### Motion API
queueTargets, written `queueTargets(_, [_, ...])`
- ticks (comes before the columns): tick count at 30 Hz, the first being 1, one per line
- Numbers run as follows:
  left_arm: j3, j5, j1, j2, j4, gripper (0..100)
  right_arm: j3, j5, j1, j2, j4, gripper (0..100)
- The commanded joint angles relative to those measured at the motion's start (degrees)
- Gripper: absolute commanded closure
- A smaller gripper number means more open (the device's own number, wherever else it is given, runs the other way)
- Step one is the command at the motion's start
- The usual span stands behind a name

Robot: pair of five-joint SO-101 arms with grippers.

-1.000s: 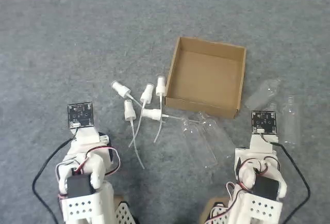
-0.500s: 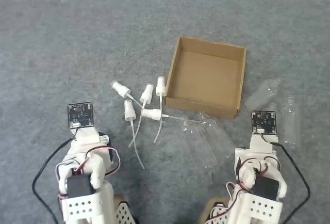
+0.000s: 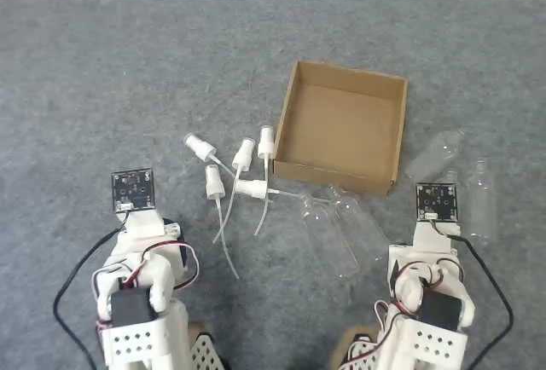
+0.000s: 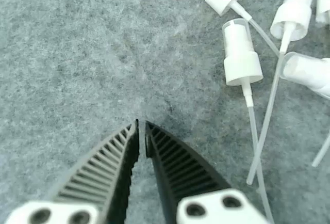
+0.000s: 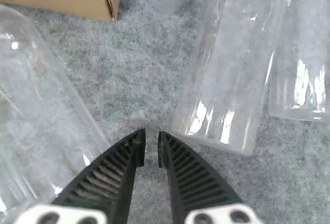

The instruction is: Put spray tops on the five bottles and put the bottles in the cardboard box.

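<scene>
Since none of the five is capped or boxed yet, the job looks to be at its start. The bottles (image 3: 328, 235) are clear, smooth, round plastic, all lying flat on the table (image 3: 102, 72). Two lie side by side just short of the cardboard box (image 3: 328, 174); the rest sit off its right corner, near the right arm (image 3: 431, 255). The right gripper (image 5: 151, 133) points at bare felt between two of them, one bottle body (image 5: 232, 69) just beside each jaw. Their long axes run roughly away from the arm, necks toward the far side. Its jaws are almost together, nothing held. The spray tops (image 3: 235, 174) are white hard plastic with thin, bendy dip tubes, lying in a loose crossed heap left of the box. That heap is ahead and to the right of the left gripper (image 4: 142, 126), tubes trailing back toward the arms. The left gripper is nearer the tops, ribbed jaws closed to a slit, empty. The box is open-topped and empty, and the table is grey and fuzzy. Likely split is left arm for tops, right for bottles.
</scene>
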Motion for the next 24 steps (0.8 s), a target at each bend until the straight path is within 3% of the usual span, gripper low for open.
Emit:
queueTargets(1, [-0.3, -0.4, 0.1, -0.3, 0.3, 99, 1.2, 0.1, 0.2, -1.3, 0.7, 99.2])
queueTargets(15, [-0.3, -0.8, -0.4, -0.4, -8.4, 99, 1.0, 0.4, 0.6, -1.3, 0.2, 99.2])
queueTargets(20, [-0.3, -10.3, -3.3, -0.4, -11.3, 99, -0.8, 0.4, 0.2, -1.4, -3.2, 99.2])
queueTargets(24, [-0.3, -16.2, -7.6, -0.2, -10.9, 99, -1.1, 0.7, 0.7, -1.4, -11.7, 99.2])
